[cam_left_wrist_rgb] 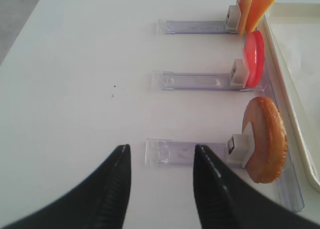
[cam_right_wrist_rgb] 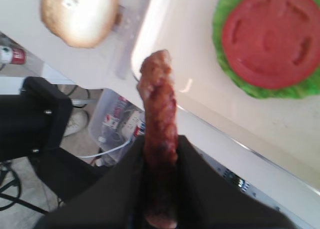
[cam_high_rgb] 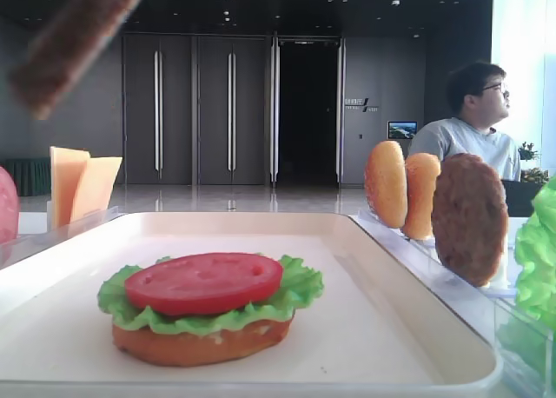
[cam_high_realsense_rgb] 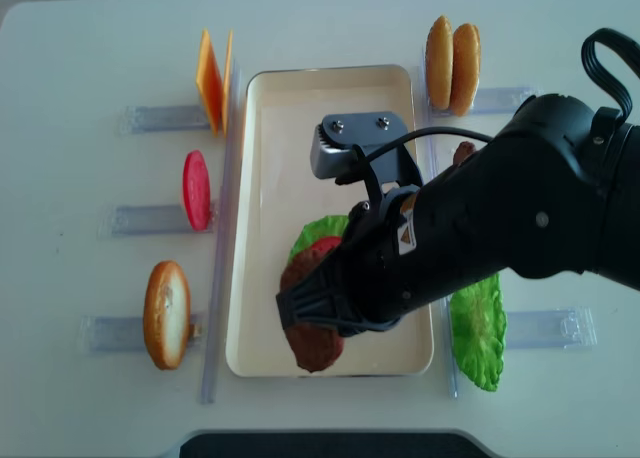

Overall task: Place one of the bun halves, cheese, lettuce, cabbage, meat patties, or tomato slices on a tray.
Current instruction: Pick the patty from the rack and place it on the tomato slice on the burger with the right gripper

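Right end effector (cam_right_wrist_rgb: 161,189) sits closest to its wrist cam, jaws clamped on a meat patty (cam_right_wrist_rgb: 159,134) held edge-on, w/ most of the disc sticking out past the fingertips. From overhead the same patty (cam_high_realsense_rgb: 312,338) hangs over the near part of the tray (cam_high_realsense_rgb: 262,228), beside the stack already on it.

Stack on tray: toasted bun bottom (cam_high_rgb: 195,346), lettuce (cam_high_rgb: 300,294) on that, tomato slice (cam_high_rgb: 204,281) on top. Nothing on the tomato.

Left end effector (cam_left_wrist_rgb: 159,184) hovers above bare worktop (cam_left_wrist_rgb: 75,64) on the left, fingers apart at medium width, holding nothing; it points at a clear holder (cam_left_wrist_rgb: 185,153).

Left of tray, in clear holders, far to near: cheese slices (cam_high_realsense_rgb: 212,78), a spare tomato slice (cam_high_realsense_rgb: 196,190), a bun half (cam_high_realsense_rgb: 166,314), all standing on edge.

Right of tray: two bun halves (cam_high_realsense_rgb: 452,63) upright at the far end, a second patty (cam_high_rgb: 469,217) upright nearer, mostly hidden by the arm from overhead, and another lettuce leaf (cam_high_realsense_rgb: 478,328) at the near right.

Person in grey shirt (cam_high_rgb: 469,124) sits in the background, far right.
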